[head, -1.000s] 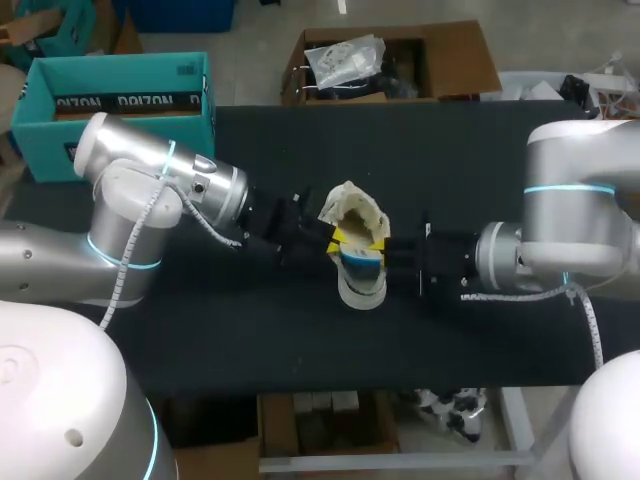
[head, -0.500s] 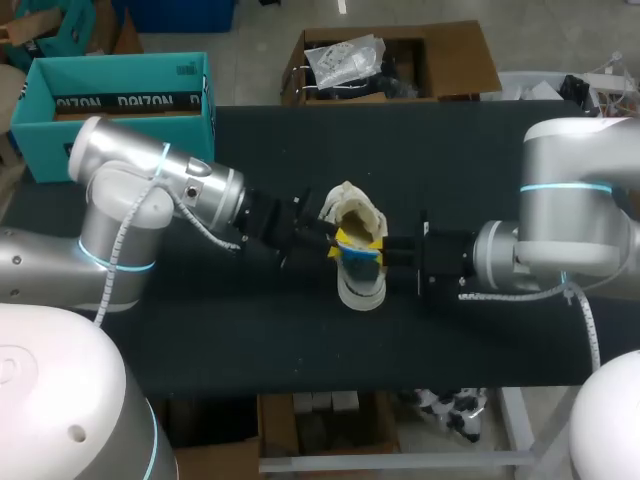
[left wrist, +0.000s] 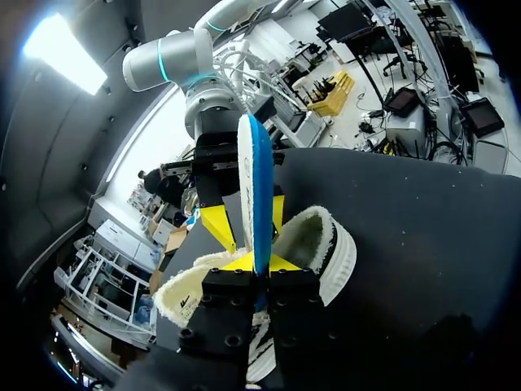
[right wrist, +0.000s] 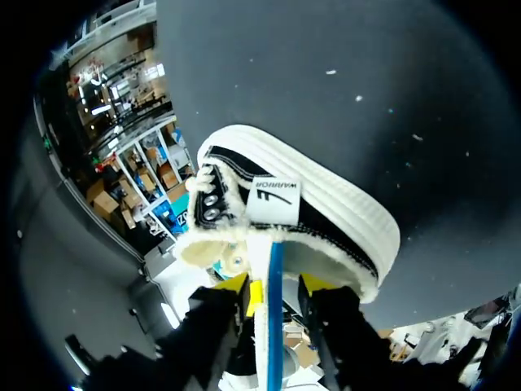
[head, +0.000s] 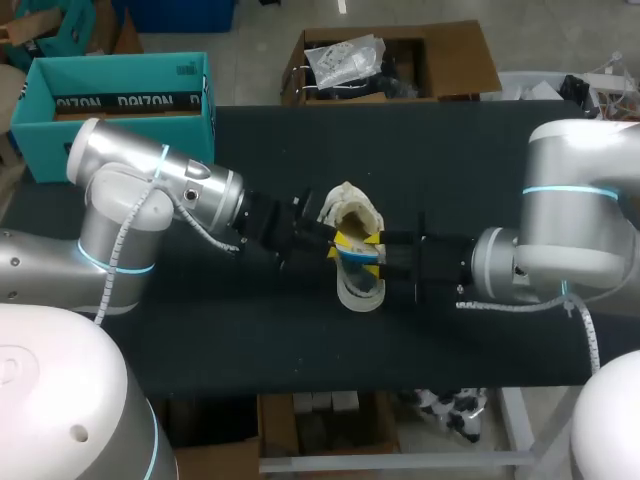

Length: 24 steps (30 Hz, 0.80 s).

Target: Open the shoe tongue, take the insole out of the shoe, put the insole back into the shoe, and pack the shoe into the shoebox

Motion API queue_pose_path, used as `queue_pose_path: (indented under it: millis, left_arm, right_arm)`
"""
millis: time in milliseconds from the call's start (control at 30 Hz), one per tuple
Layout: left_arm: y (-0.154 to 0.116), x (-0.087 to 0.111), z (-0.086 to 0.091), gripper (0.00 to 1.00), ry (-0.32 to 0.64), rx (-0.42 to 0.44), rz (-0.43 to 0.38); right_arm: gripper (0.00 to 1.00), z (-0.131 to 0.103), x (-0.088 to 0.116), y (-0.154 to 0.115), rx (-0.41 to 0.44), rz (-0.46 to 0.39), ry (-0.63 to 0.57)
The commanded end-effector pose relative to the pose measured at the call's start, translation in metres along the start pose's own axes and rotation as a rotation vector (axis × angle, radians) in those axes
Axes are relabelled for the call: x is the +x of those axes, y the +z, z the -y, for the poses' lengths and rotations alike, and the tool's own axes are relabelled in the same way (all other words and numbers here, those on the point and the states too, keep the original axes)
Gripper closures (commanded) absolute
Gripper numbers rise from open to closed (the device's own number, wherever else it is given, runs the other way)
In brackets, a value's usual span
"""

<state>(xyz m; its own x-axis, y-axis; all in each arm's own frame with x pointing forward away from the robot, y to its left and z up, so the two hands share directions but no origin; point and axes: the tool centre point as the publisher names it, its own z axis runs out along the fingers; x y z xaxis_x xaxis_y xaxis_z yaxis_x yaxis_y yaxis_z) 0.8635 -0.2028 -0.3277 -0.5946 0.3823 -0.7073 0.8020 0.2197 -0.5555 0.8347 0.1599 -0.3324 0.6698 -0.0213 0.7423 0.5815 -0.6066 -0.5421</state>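
Wide black table [head: 450,150], and at its far left corner the open teal cardboard shoebox [head: 120,105]. Mid-table lies the black-and-white fleece-lined shoe [head: 350,208], mouth spread wide. On edge over that mouth stands the blue-and-white foam insole [left wrist: 259,187], pinched tight in the left gripper [left wrist: 254,262]. The right gripper [right wrist: 277,289] straddles it from the opposite side, fingers apart, one tip clear of the foam. My read: it's the insole step, coming out or going back I can't tell. Next, the right fingers need to clamp before the left lets go.
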Motion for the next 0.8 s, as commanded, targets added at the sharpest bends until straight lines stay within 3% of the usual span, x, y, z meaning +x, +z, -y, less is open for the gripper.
queue_pose_path:
  millis: [33,133,200,367,800]
  left_arm:
    - [0.002,0.001,-0.003,1.00,0.001,-0.003,0.008]
    - [0.004,0.001,-0.005,1.00,-0.001,-0.006,0.009]
    - [0.005,0.001,-0.006,1.00,-0.002,-0.010,0.009]
    - [0.007,0.000,-0.009,1.00,0.000,-0.025,0.015]
    - [0.022,-0.009,-0.036,1.00,-0.029,-0.077,0.036]
  right_arm:
    - [0.69,0.009,0.000,-0.002,0.017,-0.027,-0.010]
    - [0.81,0.011,0.000,0.004,0.037,-0.023,-0.015]
    - [1.00,0.009,-0.001,0.008,0.046,-0.016,-0.011]
    - [1.00,0.001,-0.001,0.011,0.049,-0.005,-0.012]
    - [1.00,-0.023,0.005,0.018,-0.013,0.032,-0.036]
